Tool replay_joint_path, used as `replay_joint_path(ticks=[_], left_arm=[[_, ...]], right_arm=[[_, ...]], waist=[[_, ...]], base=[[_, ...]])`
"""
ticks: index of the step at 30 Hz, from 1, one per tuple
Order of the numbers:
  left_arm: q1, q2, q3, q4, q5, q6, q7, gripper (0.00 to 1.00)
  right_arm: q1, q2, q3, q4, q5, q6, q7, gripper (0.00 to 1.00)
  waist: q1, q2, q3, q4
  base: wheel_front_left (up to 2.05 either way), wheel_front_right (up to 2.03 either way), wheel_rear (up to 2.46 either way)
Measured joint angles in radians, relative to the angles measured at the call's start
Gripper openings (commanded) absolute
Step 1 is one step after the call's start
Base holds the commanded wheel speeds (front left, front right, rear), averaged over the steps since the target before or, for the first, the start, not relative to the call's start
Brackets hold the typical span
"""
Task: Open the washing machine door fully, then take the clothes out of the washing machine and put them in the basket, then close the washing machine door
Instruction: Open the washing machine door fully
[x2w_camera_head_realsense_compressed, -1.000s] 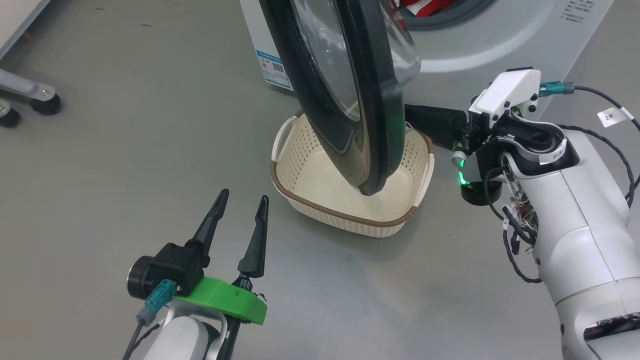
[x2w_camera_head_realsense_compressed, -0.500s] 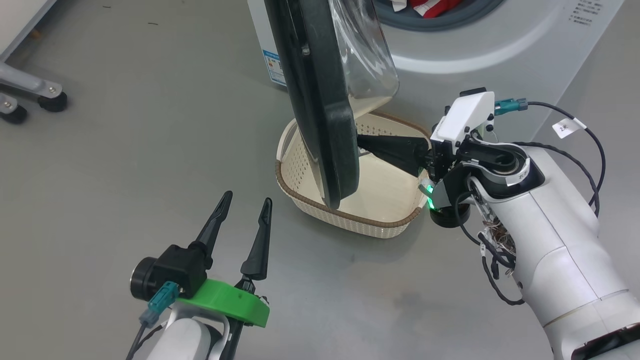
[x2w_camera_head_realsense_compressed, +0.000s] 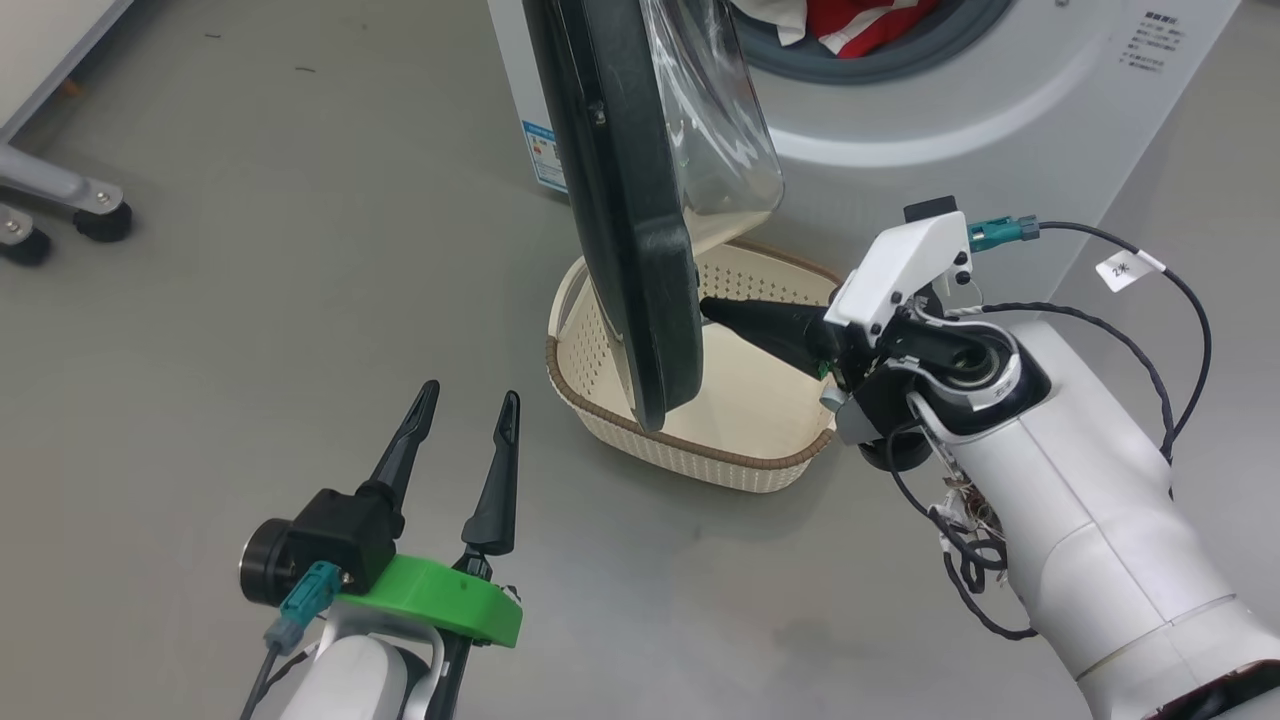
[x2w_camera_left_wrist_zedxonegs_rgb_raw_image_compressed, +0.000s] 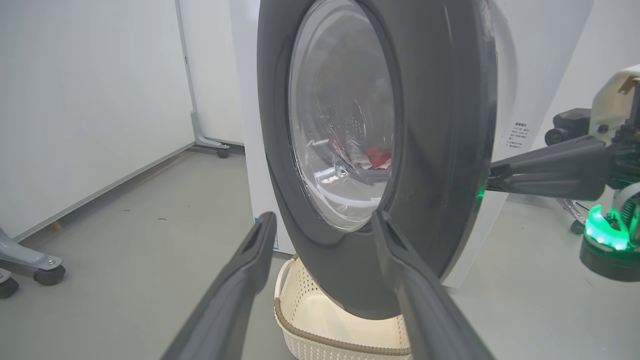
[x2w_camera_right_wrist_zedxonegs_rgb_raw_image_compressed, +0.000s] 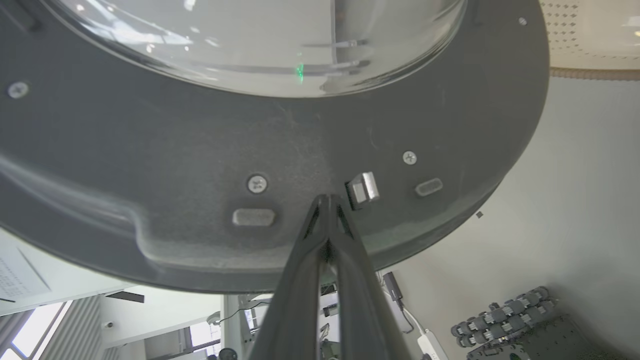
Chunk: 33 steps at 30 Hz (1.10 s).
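Fingers of the right gripper (x2w_camera_head_realsense_compressed: 708, 306) were pressed together, holding nothing, tips against the door's (x2w_camera_head_realsense_compressed: 620, 200) inner face. Left gripper (x2w_camera_head_realsense_compressed: 470, 392) fingers were spread, empty, above the floor (x2w_camera_head_realsense_compressed: 250, 250). Head view: door edge-on, half open over the basket (x2w_camera_head_realsense_compressed: 700, 460); clothes (x2w_camera_head_realsense_compressed: 860, 20) in the washer (x2w_camera_head_realsense_compressed: 950, 120) mouth. Right wrist view added the tips just beside a metal latch (x2w_camera_right_wrist_zedxonegs_rgb_raw_image_compressed: 362, 187). Left wrist view gave the door's outer face, clothes visible through the glass. Floor was smooth and grey; white wall (x2w_camera_left_wrist_zedxonegs_rgb_raw_image_compressed: 75, 100), castor (x2w_camera_left_wrist_zedxonegs_rgb_raw_image_compressed: 47, 275) at left.
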Motion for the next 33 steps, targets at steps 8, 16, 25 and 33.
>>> replay_joint_path(ticks=[8,16,25,33], left_arm=[[0.033,0.001,0.040,0.017,0.014,0.000,0.000,1.00],[0.048,0.006,0.090,0.025,0.037,-0.001,0.000,1.00],[0.090,0.029,0.157,0.013,0.059,0.000,0.000,1.00],[0.123,0.032,0.206,0.002,0.059,0.000,0.000,1.00]], right_arm=[[0.070,-0.087,0.101,-0.008,-0.244,0.126,-0.121,0.00],[0.108,-0.207,0.163,-0.084,-0.500,0.164,-0.324,0.00],[0.210,-0.288,0.241,-0.187,-0.781,0.162,-0.596,0.00],[0.326,-0.326,0.204,-0.253,-0.873,0.063,-0.801,0.00]], waist=[[0.0000,0.0000,-0.064,-0.036],[0.0000,0.0000,-0.117,-0.090],[0.0000,0.0000,-0.170,-0.184],[0.0000,0.0001,-0.199,-0.270]], base=[[0.00,0.00,0.00],[0.00,0.00,0.00],[0.00,0.00,0.00],[0.00,0.00,0.00]])
